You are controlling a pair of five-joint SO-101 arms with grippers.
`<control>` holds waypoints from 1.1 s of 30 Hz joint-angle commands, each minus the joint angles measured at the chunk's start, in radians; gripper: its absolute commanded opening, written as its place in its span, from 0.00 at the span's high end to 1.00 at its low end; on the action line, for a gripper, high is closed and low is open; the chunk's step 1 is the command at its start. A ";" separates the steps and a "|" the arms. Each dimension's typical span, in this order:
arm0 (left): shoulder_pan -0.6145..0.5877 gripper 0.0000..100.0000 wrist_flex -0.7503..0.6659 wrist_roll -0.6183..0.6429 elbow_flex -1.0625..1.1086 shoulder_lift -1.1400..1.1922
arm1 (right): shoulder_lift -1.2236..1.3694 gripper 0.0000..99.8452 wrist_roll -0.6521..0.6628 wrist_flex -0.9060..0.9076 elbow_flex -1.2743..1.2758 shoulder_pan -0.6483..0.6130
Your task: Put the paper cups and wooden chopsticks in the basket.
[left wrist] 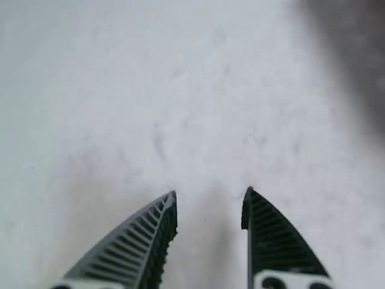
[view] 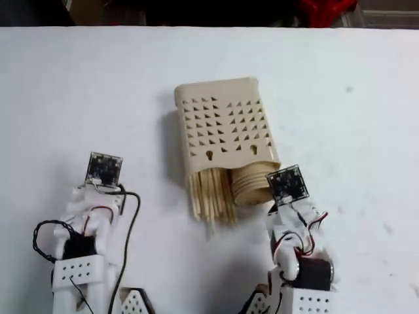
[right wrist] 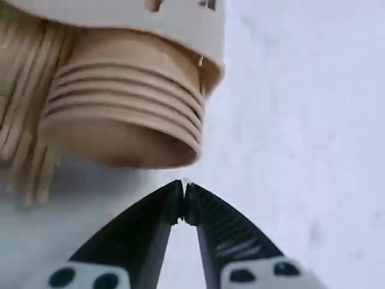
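Paper cups [right wrist: 126, 114] and chopsticks [view: 209, 193] are poking from the basket [view: 222, 124]. The right claw [right wrist: 183, 186] is sitting closed and empty beside them; the left claw [left wrist: 210, 192] is gaping, empty.

A big white surface [view: 78, 85] is taking up nearly all of the high view. It is looking a little rough, and a few tiny grey specks [view: 349, 89] are sitting on it. Soft light is falling on it and making only pale shadows. Past its far edge, the room is looking very dark. Something red [view: 325, 9] is poking in at the far right, with something grey [view: 386, 16] just beside it. Something brown [view: 88, 9] is showing at the far left. What they are is too hard to tell.
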 commanded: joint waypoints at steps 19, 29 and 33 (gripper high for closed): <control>0.005 0.81 0.002 -0.008 0.000 -0.021 | -0.004 0.98 -0.006 0.077 0.124 0.200; 0.005 0.81 0.002 -0.008 0.000 -0.021 | -0.004 0.98 -0.006 0.077 0.124 0.203; 0.005 0.81 0.002 -0.008 0.000 -0.021 | -0.004 0.98 -0.006 0.077 0.124 0.203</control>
